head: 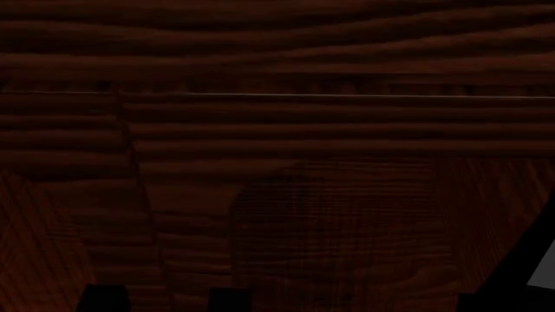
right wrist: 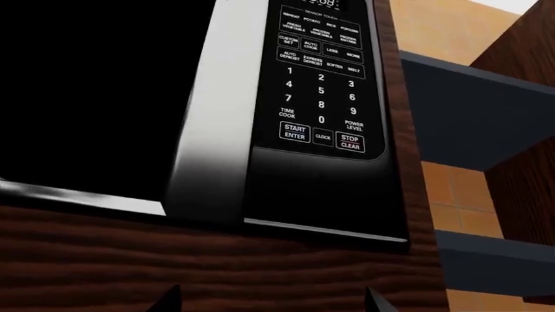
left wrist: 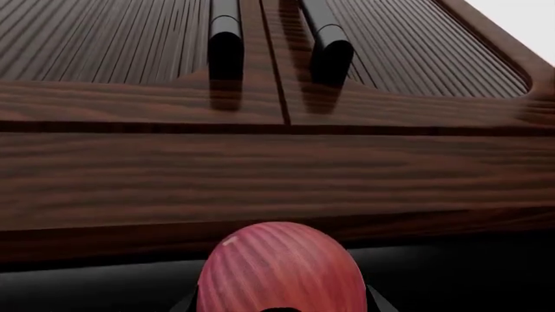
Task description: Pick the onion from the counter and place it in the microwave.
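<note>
In the left wrist view the red-orange onion (left wrist: 279, 266), glossy with paler streaks, sits between the fingertips of my left gripper (left wrist: 282, 302). The gripper is shut on it. The onion is held close in front of dark wood cabinet doors (left wrist: 277, 175). The microwave (right wrist: 321, 97) fills the right wrist view: a black door front, a silver vertical handle (right wrist: 217, 110) and a keypad. My right gripper (right wrist: 273, 300) is open and empty, just below the microwave, facing a wood panel (right wrist: 217, 260). A black strip (left wrist: 468, 273) below the wood may be the counter; I cannot tell.
Two black bar handles (left wrist: 225, 52) (left wrist: 329, 55) stand on the cabinet doors ahead of the onion. The head view shows only dark wood cabinet (head: 277, 130) very close. Right of the microwave are orange wall tiles (right wrist: 451, 188) and dark shelf edges (right wrist: 485, 84).
</note>
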You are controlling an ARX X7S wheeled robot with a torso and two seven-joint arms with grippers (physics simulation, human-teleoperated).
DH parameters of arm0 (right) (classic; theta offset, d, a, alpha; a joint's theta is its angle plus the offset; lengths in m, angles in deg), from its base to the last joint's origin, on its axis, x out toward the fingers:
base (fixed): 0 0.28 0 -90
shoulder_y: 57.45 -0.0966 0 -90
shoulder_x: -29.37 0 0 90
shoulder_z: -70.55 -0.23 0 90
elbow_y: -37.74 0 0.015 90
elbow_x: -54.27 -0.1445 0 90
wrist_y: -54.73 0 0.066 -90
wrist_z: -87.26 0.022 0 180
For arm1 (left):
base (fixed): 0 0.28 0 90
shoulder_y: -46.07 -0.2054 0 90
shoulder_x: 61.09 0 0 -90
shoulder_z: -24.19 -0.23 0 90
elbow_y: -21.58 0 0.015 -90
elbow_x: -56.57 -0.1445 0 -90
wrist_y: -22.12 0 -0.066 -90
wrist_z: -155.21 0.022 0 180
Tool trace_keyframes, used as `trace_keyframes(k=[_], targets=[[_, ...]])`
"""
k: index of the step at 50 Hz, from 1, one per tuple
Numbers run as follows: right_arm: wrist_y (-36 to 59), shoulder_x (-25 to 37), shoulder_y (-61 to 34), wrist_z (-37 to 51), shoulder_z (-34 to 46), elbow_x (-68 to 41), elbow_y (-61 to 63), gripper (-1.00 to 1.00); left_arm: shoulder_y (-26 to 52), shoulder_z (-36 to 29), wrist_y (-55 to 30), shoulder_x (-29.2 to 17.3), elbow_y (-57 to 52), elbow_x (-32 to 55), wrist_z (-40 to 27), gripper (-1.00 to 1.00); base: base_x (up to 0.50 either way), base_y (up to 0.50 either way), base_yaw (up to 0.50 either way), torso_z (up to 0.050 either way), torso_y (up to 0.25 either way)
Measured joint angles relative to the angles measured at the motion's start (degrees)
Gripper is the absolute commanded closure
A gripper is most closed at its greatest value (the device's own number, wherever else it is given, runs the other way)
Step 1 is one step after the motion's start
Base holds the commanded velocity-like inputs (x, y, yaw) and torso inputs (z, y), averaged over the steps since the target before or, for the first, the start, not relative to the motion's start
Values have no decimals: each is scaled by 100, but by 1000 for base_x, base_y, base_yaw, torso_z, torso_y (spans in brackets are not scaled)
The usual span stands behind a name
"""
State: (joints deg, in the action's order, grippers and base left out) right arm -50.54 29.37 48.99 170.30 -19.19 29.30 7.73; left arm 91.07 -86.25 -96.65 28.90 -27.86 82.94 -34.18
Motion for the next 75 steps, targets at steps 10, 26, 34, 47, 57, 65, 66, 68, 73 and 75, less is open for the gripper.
trace_keyframes(k=[10, 26, 34, 47, 57, 65, 66, 68, 73, 75], targets=[[-12, 0, -25, 3, 9, 5, 0, -100, 0, 135, -362, -2, -197, -63, 37, 100, 0, 0, 0, 0, 0], [-54, 1, -10, 23, 64, 74, -4, -100, 0, 417, -1287, 0, -655, -299, 146, 100, 1, 0, 0, 0, 0], [-75, 1, 21, 44, 104, 138, -10, -100, 0, 518, -1757, -2, -889, -323, 138, 100, 3, 0, 0, 0, 0], [-95, 0, 24, 77, 157, 200, -4, -100, -9, 534, -2486, -3, -869, -137, 95, 100, 1, 0, 0, 0, 0], [-88, 0, -24, 49, 150, 149, 0, -100, -8, 552, -2938, -3, -792, -17, 76, 100, 0, 0, 0, 0, 0], [-82, 0, -54, 39, 148, 122, 1, -100, -7, 570, -3298, -3, -748, 65, 57, 100, 0, 0, 0, 0, 0], [-82, 0, -57, 39, 149, 120, 1, -100, -7, 572, -3343, -3, -741, 75, 56, 100, 0, 0, 0, 0, 0], [-83, 0, -62, 39, 150, 118, 1, -100, -7, 577, -3433, -3, -725, 98, 51, 100, 0, 0, 0, 0, 0], [-84, 0, -73, 41, 155, 109, 2, -100, -7, 589, -3642, -3, -667, 157, 37, 100, 0, 0, 0, 0, 0], [-86, 0, -76, 44, 158, 109, 2, -100, -7, 594, -3714, -3, -637, 173, 38, 100, 0, 0, 0, 0, 0]])
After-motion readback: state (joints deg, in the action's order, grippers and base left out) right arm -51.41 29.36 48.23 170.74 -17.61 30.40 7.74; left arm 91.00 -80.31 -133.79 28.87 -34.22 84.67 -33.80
